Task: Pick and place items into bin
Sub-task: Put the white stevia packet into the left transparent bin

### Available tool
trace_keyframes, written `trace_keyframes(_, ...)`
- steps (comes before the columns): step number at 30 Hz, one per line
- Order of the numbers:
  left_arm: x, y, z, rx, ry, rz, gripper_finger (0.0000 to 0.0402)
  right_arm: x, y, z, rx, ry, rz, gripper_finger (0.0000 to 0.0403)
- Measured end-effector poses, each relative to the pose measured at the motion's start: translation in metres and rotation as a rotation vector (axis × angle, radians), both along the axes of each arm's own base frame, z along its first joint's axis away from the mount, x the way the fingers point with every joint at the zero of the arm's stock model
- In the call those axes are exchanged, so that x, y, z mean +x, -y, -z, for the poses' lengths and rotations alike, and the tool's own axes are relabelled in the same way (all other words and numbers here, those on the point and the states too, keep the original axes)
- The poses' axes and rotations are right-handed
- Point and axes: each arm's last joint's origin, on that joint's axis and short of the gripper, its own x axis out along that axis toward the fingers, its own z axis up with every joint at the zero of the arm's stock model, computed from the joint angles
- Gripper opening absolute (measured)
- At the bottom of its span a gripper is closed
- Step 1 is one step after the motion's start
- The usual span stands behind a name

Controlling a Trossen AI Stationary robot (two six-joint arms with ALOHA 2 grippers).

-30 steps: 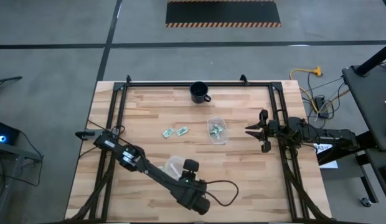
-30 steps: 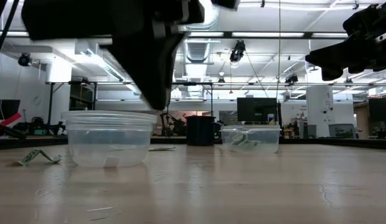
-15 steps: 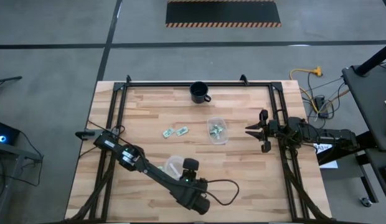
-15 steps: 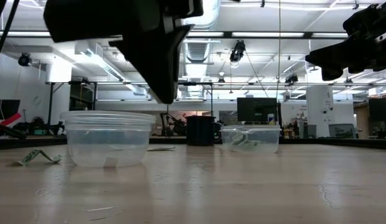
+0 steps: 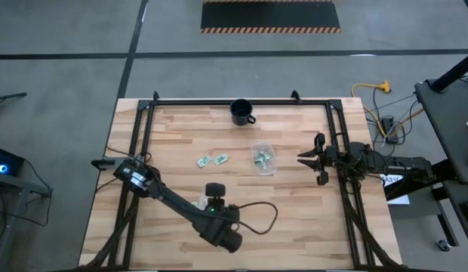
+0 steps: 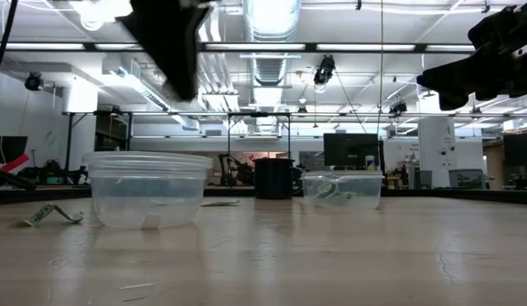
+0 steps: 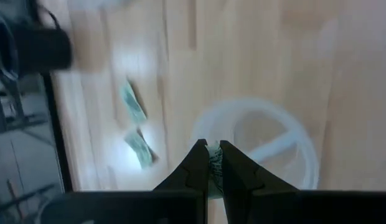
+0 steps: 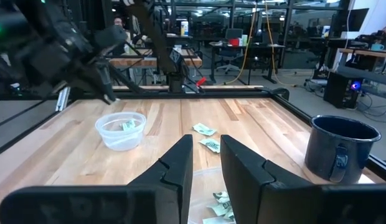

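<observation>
High view gives me the whole wooden counter (image 5: 294, 219), framed by black rails. From this view I see the left arm (image 5: 166, 198) reaching in from the 9 o'clock edge toward 6 o'clock, and the right arm (image 5: 370, 160) waiting at the 3 o'clock edge, above the rail.

My left gripper (image 7: 212, 163) hangs above a clear round tub (image 7: 261, 146) at about 6 o'clock of the counter. Its fingers (image 7: 194, 165) are clamped on one green and white wrapped piece (image 7: 213, 167), which shows as a thin strip between the tips in the left wrist view. In the low view this tub (image 6: 146, 189) stands on the counter, and one piece (image 8: 124, 126) lies just left of it.

My right gripper (image 8: 206, 163) holds nothing; its fingers stand a little apart.

A black mug (image 5: 241, 112) stands at 12 o'clock, near the far rail. A second clear tub (image 5: 263, 159), smaller, sits right of the centre, between the middle and the right gripper, with several wrapped pieces (image 5: 261, 158) in it.

Two loose pieces (image 5: 211, 160) lie on the bare wood just left of the centre, side by side, between the mug and the round tub.
</observation>
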Motion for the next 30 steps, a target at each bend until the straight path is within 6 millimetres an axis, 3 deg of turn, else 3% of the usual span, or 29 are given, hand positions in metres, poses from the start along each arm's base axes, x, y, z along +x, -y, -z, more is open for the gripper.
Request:
trace_keyframes(7, -0.011, 0.001, 0.018, -0.050, -0.098, -0.045, 0.0002, 0.000, 0.000, 0.000, -0.001, 0.000, 0.000, 0.0072)
trace_keyframes(17, -0.014, 0.001, 0.006, -0.067, -0.081, -0.026, 0.0002, 0.000, 0.000, 0.000, 0.000, 0.001, 0.000, 0.0072)
trace_keyframes(30, -0.011, -0.007, 0.006, -0.074, -0.103, -0.016, 0.0014, 0.000, 0.000, 0.000, 0.001, 0.001, 0.000, 0.0072)
